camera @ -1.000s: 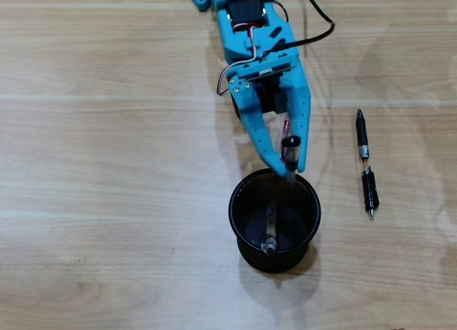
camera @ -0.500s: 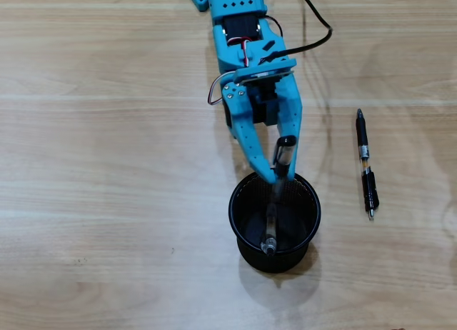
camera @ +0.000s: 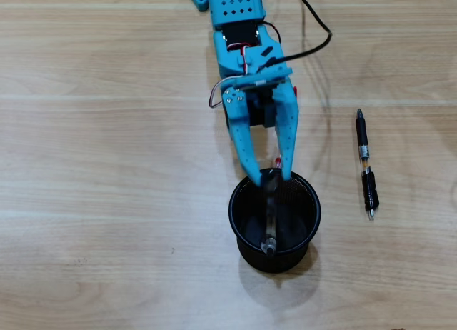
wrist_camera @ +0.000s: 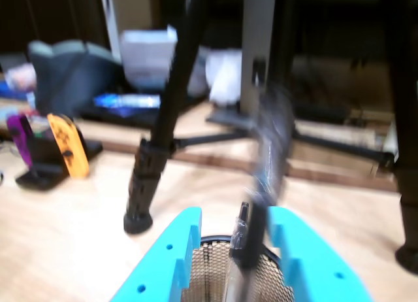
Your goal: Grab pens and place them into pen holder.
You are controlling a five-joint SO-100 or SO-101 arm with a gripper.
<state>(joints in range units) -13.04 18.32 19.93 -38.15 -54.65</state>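
The pen holder (camera: 241, 238) is a round black mesh cup standing on the wooden table. A grey and clear pen (camera: 270, 233) leans inside it. My blue gripper (camera: 270, 178) hangs open over the holder's far rim. A second pen (camera: 272, 199) shows as a dark blur between the fingers, its lower end inside the cup. In the wrist view that blurred pen (wrist_camera: 269, 155) stands tall between the blue fingers (wrist_camera: 179, 253), above the holder's mesh (wrist_camera: 210, 270), with the gripper (wrist_camera: 235, 214) spread clear of it. A black and clear pen (camera: 366, 162) lies on the table to the right.
A black cable (camera: 314, 41) curls off the arm at the top. A small red sliver (camera: 277, 161) shows by the right finger; what it belongs to cannot be told. Tripod legs (wrist_camera: 147, 178) and clutter stand beyond the holder in the wrist view.
The gripper carried the black-capped pen over the holder's rim, then its jaws spread. The pen has slipped from the grip and is dropping into the cup.
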